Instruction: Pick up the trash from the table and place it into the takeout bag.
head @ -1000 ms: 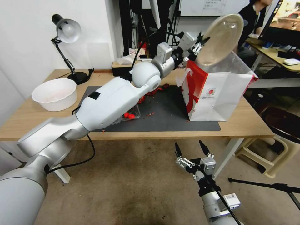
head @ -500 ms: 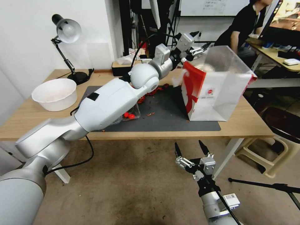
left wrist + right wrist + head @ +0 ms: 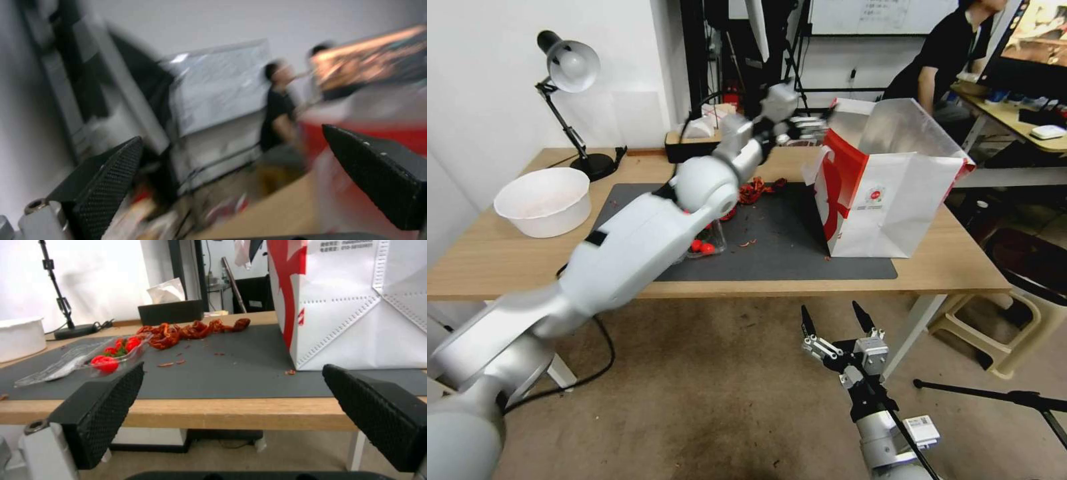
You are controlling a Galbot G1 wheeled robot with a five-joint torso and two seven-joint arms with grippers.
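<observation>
Take the takeout bag as your landmark: it stands upright on the right end of the dark grey mat, mouth open, foil lining showing, red side panel facing the middle of the table.

Far to the bag's left you see a white bowl on bare wood, off the mat's left edge, with a desk lamp behind it near the wall. Closer to the bag, on the mat, lies a clear plastic tray holding small red fruits; in the right wrist view the same tray lies flat and low. Between that tray and the bag a heap of red scraps sits near the mat's rear edge, with crumbs scattered toward the bag's base.

Your left arm reaches across the mat from the bag's left, and your left hand hangs in the air just left of the bag's upper rim, blurred in the head view. In the left wrist view its fingers stand wide apart with nothing between them: released.

Your right hand is held in front of the table's front edge, slightly above table-top height, in front of the bag, its two fingers spread and empty.
</observation>
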